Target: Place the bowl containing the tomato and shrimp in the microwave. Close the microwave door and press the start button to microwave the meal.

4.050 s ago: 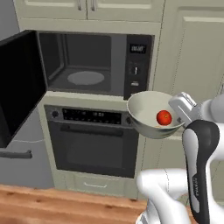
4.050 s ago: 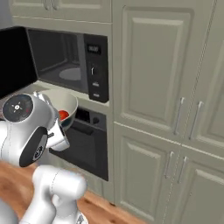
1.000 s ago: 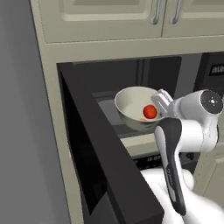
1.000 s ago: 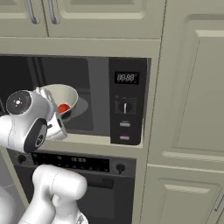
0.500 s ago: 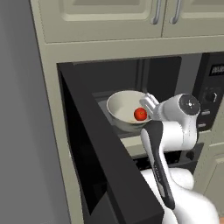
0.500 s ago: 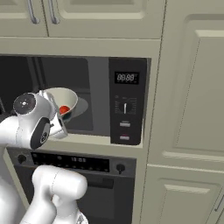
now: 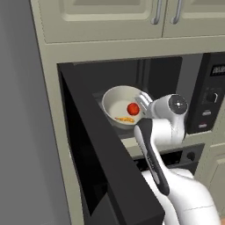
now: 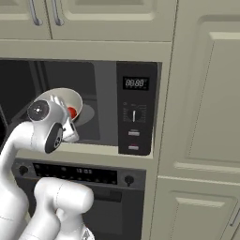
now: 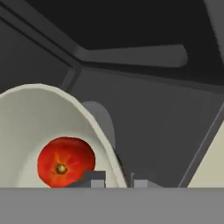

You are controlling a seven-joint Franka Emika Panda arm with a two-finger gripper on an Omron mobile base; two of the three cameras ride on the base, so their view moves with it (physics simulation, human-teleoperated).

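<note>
Beige cabinetry frames the scene, with two upper cupboard doors above and a black oven below. Between them sits the microwave, its cavity dark and its control strip on the right side, carrying a lit display, a knob and two pale buttons. The microwave door stands swung wide open to the left, and from the left base view its dark panel juts toward the camera in the foreground.

The bowl is held up inside the cavity, tilted so that its inside faces outward. Inside it the tomato lies against the wall on the gripper's side, and the shrimp rests lower down near the bottom (a small orange curl, well apart from nothing much, just beside the tomato). Whether the bowl touches the microwave floor cannot be told from these angles.

The gripper pinches the bowl's rim, one dark finger inside next to the tomato and the other outside the wall, closed tight on the thin edge. In the hand view the grey turntable shows beyond the bowl, deeper in the cavity. From the right base view the white arm covers much of the bowl.
</note>
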